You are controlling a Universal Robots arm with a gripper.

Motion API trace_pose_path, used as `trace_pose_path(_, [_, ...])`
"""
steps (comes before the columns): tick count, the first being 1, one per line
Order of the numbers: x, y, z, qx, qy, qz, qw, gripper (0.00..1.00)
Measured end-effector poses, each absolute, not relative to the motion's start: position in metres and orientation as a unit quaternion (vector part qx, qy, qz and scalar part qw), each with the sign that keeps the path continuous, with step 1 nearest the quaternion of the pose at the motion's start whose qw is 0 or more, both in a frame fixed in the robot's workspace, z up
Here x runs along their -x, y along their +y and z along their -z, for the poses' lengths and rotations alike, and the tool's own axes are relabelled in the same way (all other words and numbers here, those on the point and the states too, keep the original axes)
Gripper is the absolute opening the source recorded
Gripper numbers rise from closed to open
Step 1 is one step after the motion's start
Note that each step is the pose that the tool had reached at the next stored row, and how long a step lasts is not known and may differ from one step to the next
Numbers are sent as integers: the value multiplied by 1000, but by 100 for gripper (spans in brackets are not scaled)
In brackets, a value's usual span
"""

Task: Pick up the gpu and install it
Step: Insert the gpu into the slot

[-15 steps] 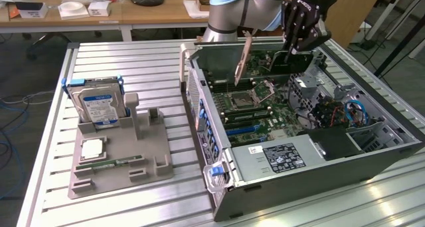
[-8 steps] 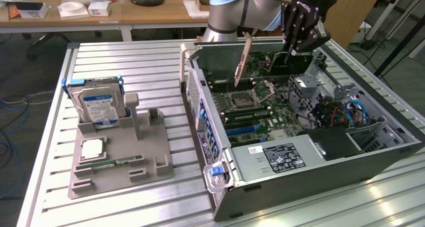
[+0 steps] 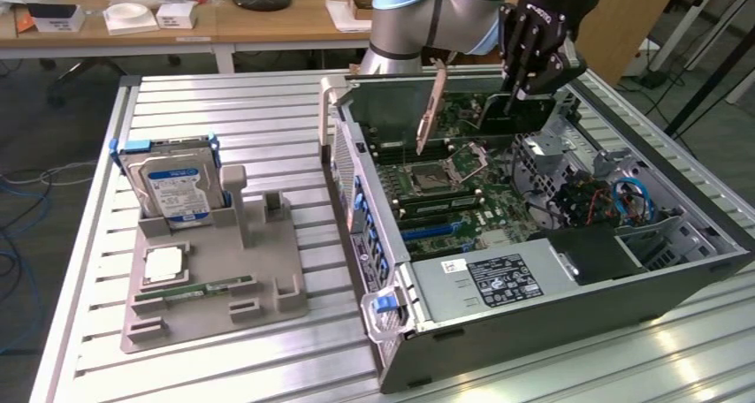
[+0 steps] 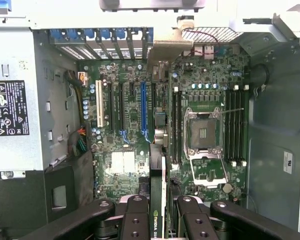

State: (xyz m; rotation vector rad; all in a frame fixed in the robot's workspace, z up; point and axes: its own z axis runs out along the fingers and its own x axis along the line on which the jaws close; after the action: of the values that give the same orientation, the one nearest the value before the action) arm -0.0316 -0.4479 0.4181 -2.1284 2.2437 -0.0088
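Gpu place: we see the gpu (image 4: 157, 200) hanging over the motherboard (image 4: 210, 75) near the far edge of the open computer case (image 3: 554, 341), and it looks clear of the board.
Hard drive: the hard drive (image 3: 175, 191) stands in its holder near the tabletop's edge on the exterior view's left, well apart from the case.
Blue slot: the blue slot (image 4: 143, 107) has its long axis running toward the case's rear wall.
Gpu axis: seen edge-on, the card's long axis runs parallel to that slot, and we judge it just beside the slot, on the CPU socket (image 4: 204, 131) side.
Gpu heading: its far end points at the rear wall.
Gripper: the gripper (image 3: 517, 95) points down into the case.
Fingers: the fingers (image 4: 136, 215) pinch the card, one on each face, so it hangs straight below them.
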Motion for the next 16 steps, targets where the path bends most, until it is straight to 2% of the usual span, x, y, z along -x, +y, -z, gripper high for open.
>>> trace_pose_path(16, [32, -448, -406, 688, 725, 5, 23, 26])
